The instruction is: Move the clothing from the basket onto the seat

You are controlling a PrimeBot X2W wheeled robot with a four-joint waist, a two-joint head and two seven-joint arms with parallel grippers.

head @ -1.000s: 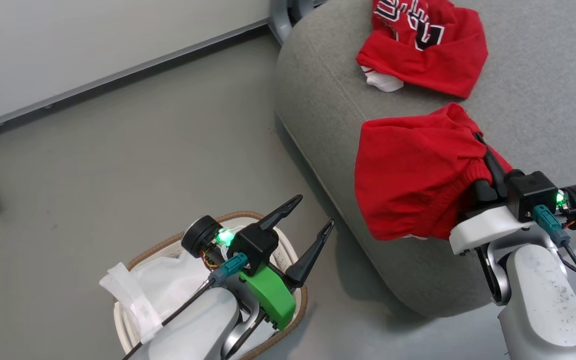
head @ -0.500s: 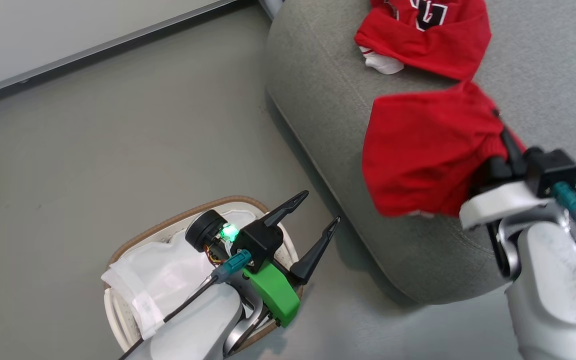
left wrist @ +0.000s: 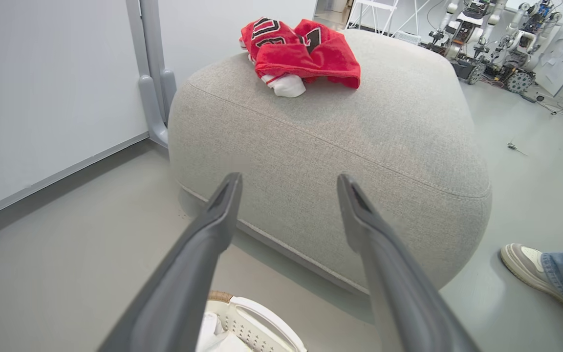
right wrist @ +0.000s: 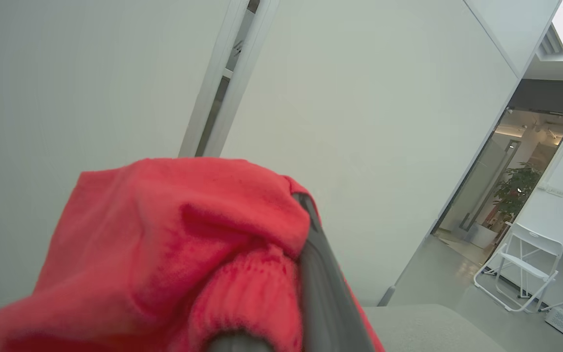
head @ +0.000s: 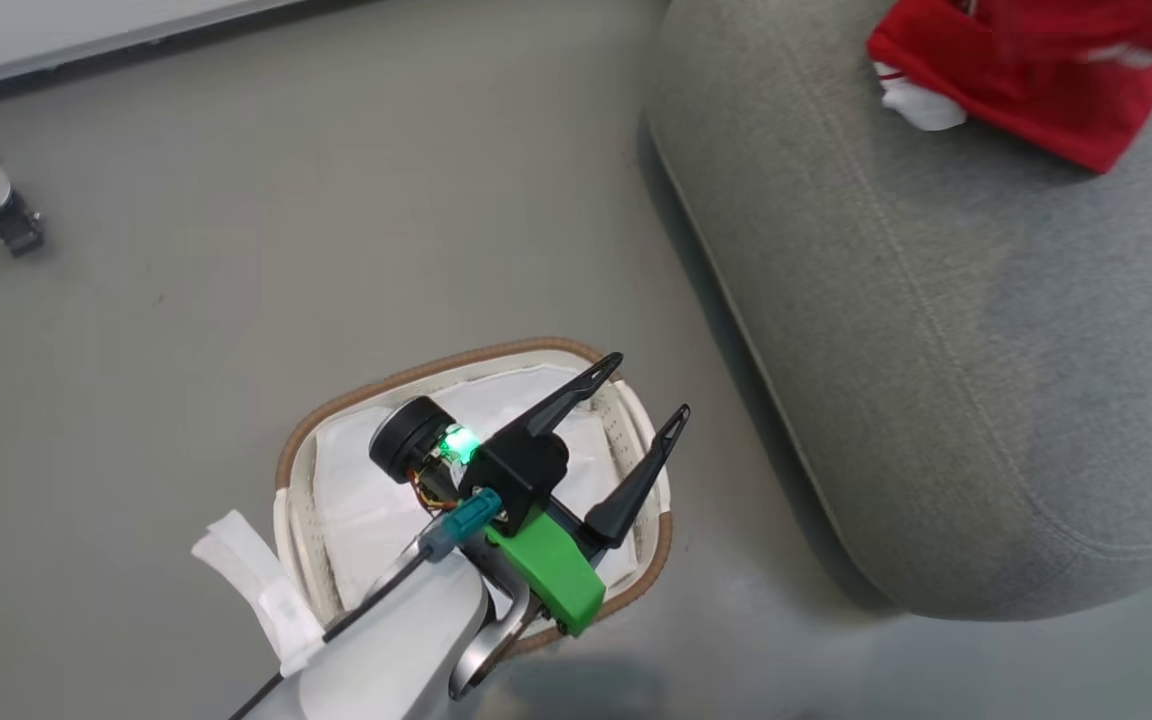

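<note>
Head looks down; left wrist faces the seat (left wrist: 335,137) both share; right faces walls (right wrist: 359,98).

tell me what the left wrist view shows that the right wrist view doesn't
Left wrist view: the open left gripper above the basket, lettered red clothing lying on the seat, a person's shoe. Right wrist view: the right gripper shut on a red garment, a doorway, a folding chair. Both: the grey seat and white wall.

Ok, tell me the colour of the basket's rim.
Brown, a woven band around the white basket; clearest in the head view.
</note>
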